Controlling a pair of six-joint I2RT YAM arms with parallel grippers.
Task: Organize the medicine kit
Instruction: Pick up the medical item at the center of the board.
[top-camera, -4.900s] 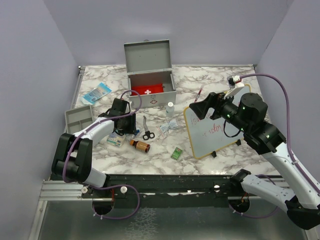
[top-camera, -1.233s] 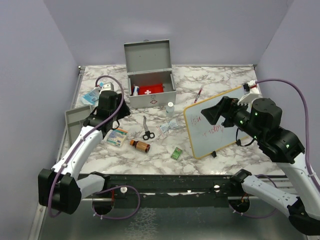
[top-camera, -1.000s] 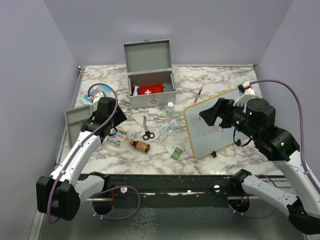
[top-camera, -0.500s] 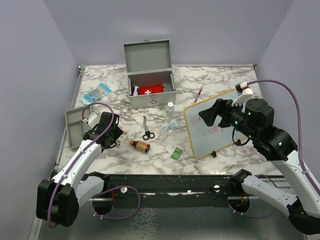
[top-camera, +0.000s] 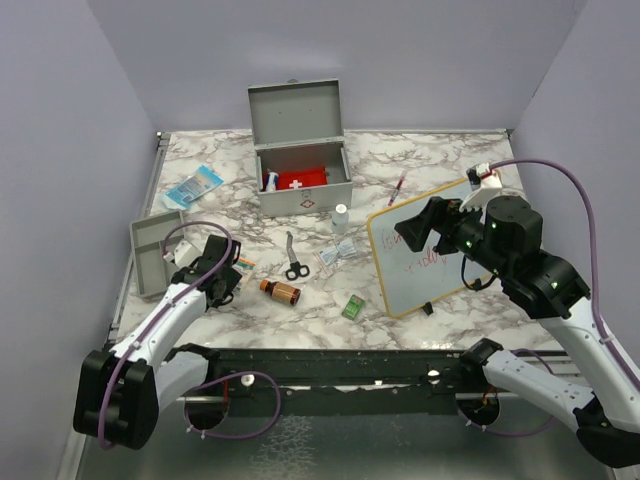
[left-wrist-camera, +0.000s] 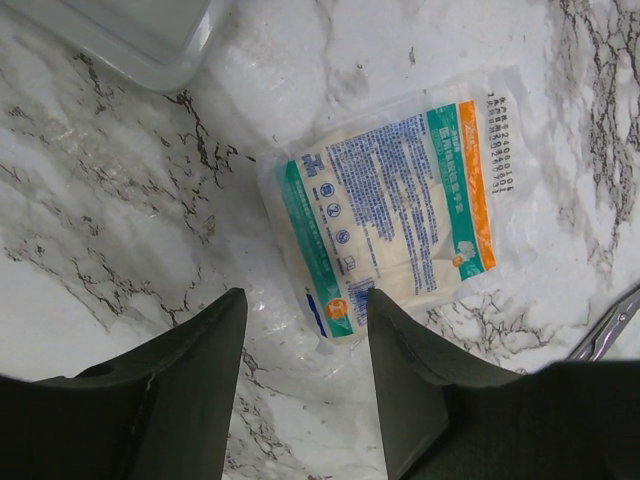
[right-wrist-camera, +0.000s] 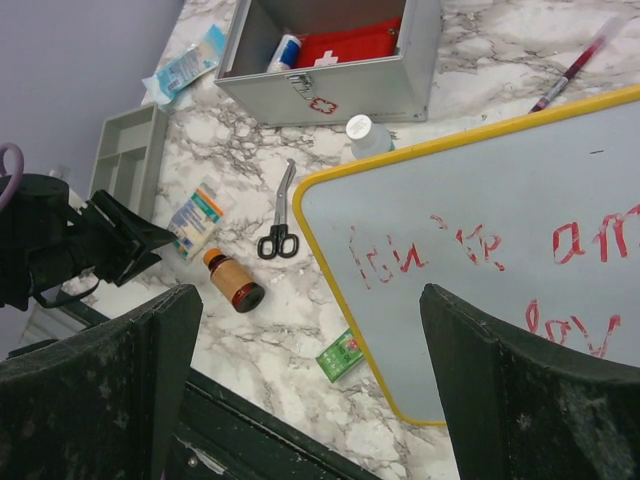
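Top external, medicine kit (top-camera: 305, 198) well beyond left tool (top-camera: 231, 278), lid open

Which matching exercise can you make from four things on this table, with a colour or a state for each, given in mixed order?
Things:
1. medicine kit
2. scissors
3. bottle
4. whiteboard

Descriptions:
A. yellow frame, red writing
B. brown, lying on its side
C. grey, lid standing open
D. black handles

Pairs: 1-C, 2-D, 3-B, 4-A
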